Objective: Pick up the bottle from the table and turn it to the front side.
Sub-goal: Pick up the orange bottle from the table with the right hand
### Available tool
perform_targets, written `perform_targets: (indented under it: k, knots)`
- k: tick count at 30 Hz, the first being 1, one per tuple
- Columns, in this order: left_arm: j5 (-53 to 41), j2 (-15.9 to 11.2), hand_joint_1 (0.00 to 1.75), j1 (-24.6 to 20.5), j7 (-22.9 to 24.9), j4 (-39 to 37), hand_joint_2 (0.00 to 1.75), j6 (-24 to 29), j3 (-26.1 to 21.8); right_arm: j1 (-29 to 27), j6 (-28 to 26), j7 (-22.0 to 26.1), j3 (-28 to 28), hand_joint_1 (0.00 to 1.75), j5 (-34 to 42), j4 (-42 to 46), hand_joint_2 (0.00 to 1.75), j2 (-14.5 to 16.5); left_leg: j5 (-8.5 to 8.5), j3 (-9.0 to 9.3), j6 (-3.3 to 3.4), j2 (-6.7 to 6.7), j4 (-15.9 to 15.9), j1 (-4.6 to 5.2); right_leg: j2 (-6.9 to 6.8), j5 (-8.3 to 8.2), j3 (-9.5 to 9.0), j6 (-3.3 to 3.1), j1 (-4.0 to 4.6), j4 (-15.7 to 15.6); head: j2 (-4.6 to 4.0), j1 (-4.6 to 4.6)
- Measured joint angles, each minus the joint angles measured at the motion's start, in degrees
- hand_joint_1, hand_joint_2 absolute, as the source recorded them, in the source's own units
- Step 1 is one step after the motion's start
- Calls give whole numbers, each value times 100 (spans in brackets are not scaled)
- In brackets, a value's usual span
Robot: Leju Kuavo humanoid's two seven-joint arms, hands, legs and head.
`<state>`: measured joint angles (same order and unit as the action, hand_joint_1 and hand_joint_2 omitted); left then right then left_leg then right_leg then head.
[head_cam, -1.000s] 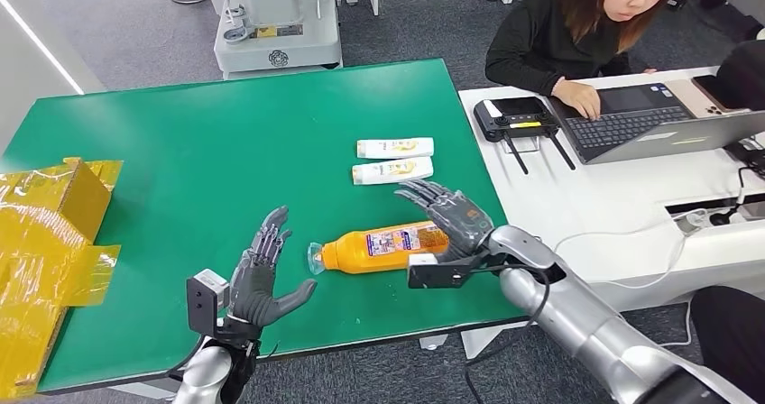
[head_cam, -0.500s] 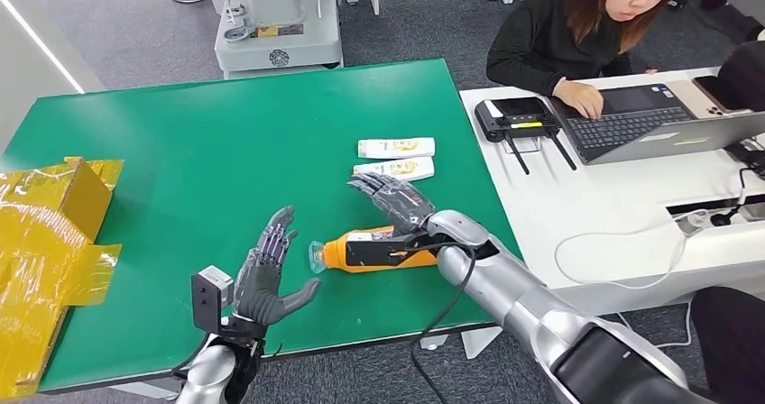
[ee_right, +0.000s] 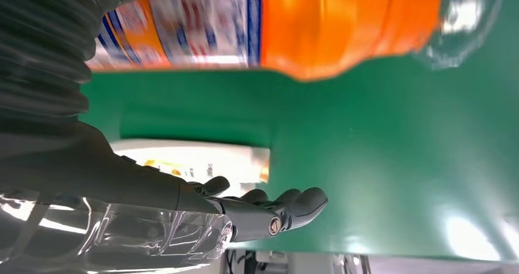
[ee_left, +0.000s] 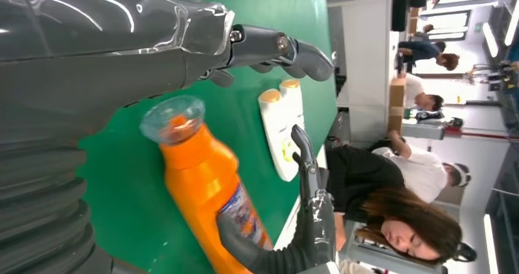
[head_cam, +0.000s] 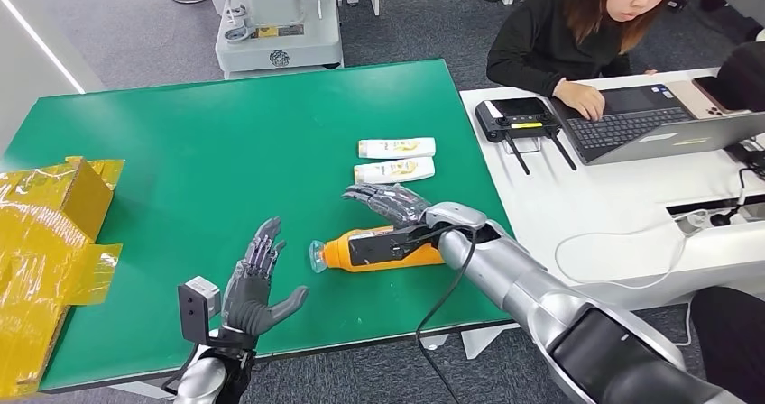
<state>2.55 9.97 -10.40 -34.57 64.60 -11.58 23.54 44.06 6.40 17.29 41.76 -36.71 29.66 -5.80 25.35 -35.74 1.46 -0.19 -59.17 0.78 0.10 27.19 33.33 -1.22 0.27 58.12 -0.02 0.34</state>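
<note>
Head view: bottle (head_cam: 383,248) lying flat on worktop (head_cam: 207,151), cap toward left robot hand (head_cam: 255,282), spread and empty; right robot hand (head_cam: 392,204) over bottle's label end, fingers extended, thumb beneath, held open; grasp uncertain.

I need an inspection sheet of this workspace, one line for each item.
Surface: green table, flat.
Job's things: orange bottle lying on its side, clear cap toward the left robot hand.
Clutter: two white tubes side by side; yellow wrapped box at table's left edge.
Robot hands: left robot hand open, apart from bottle; right robot hand spread over bottle, grip unclear.
Cables: black cable along right arm.
Surroundings: person typing on a laptop.
</note>
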Motion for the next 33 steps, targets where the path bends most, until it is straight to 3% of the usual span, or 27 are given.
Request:
perform_targets:
  k: [9,15,24,29,30,33]
  knots:
    - [120,-66,0,169,102,179,175,-229,-122,-168,599,228,149,0,971,49,175,-372,0,-2,0,-5,-2,2,-5,0,0,0,-2,-1,0,0]
    - [163,-83,0,147,102,179,175,-404,-141,-261,754,108,218,0,1376,239,175,-669,1,-2,1,-4,-2,2,-4,0,1,1,-2,-1,0,1]
    - [403,-84,0,86,145,159,175,-550,-157,-230,543,-591,638,0,972,517,175,-971,1,-1,1,-4,-2,1,-4,0,0,1,-1,-1,0,0]
    - [500,-84,0,85,176,156,175,-577,-194,-154,563,-743,904,0,750,509,175,-1001,1,-1,1,-4,-2,1,-4,0,-1,1,-2,-1,0,1]
    - [525,-84,0,86,184,156,175,-586,-206,-132,575,-752,958,10,698,492,175,-1002,1,0,1,-4,-2,1,-4,0,-2,1,-2,-1,0,1]
    - [584,-84,0,92,206,156,175,-605,-235,-48,614,-765,1125,137,564,420,175,-1002,1,1,1,-4,-2,1,-4,0,-4,1,-1,-1,0,1]
